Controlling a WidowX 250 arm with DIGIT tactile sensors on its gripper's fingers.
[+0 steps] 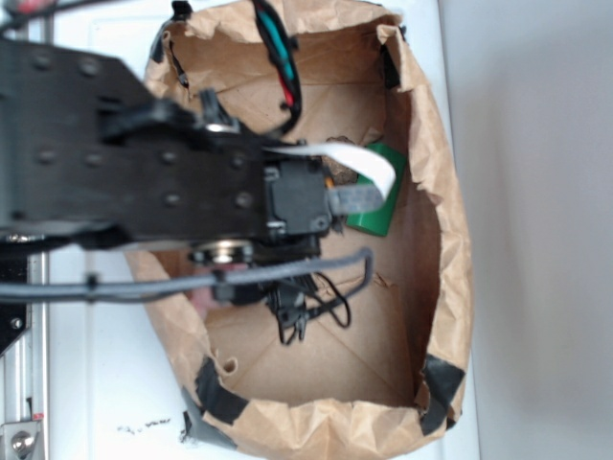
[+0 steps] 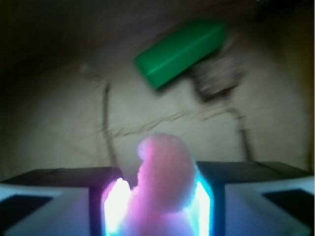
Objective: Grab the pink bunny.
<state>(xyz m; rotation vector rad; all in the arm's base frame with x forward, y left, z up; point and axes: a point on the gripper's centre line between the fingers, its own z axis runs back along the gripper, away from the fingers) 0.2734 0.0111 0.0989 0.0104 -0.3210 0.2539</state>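
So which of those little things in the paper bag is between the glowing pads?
The pale-pink fuzzy plush bunny, pressed between the end effector pads. The green plastic block and the brown lump lie farther back, untouched.

Found bare paper floor (image 2: 59, 123) open ahead and left. Met green block (image 2: 179, 51) and blurred brown lump (image 2: 216, 78) ahead right. Hemmed all round by crumpled bag walls (image 1: 450, 240).
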